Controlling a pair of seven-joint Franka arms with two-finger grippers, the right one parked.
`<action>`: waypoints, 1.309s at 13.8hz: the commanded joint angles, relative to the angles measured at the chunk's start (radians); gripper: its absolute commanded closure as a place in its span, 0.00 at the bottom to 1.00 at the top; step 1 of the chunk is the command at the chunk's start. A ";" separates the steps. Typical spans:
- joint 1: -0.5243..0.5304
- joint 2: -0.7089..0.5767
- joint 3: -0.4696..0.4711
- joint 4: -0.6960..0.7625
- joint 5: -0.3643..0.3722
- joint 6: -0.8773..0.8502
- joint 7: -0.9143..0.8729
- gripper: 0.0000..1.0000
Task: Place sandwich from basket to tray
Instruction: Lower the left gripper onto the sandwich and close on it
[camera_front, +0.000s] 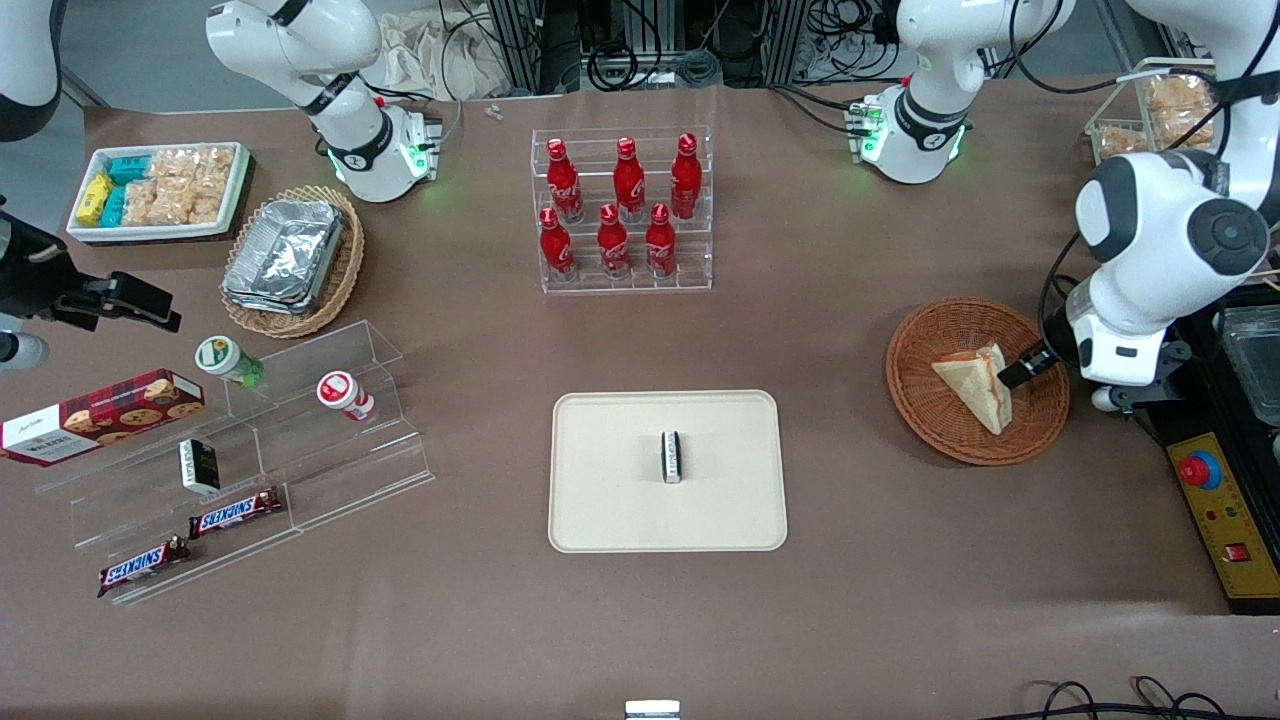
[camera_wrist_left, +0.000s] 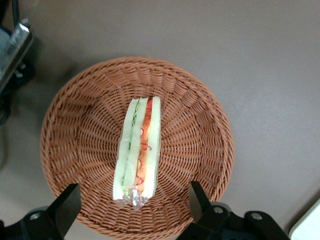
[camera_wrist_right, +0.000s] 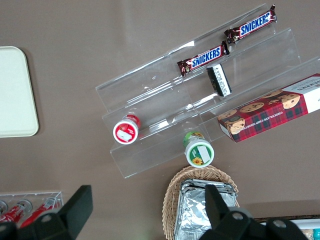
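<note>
Over the basket (camera_wrist_left: 137, 145) at the working arm's end of the table, the gripper (camera_wrist_left: 132, 202) hangs spread wide above the sandwich (camera_wrist_left: 138, 150). I'd drop straight, pinch its bread faces gently, then carry it to the tray (camera_front: 667, 470).

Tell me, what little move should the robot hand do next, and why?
Probably go straight down. The gripper hovers open above the basket, one finger on each side of the sandwich, not touching it. Lowering first would likely put the fingers around the bread so they can close on it.
</note>
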 joint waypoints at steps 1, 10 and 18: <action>-0.007 0.052 -0.006 -0.005 0.070 0.051 -0.075 0.03; 0.008 0.054 -0.002 -0.128 0.085 0.164 -0.131 0.01; 0.010 0.068 0.001 -0.214 0.081 0.299 -0.138 0.01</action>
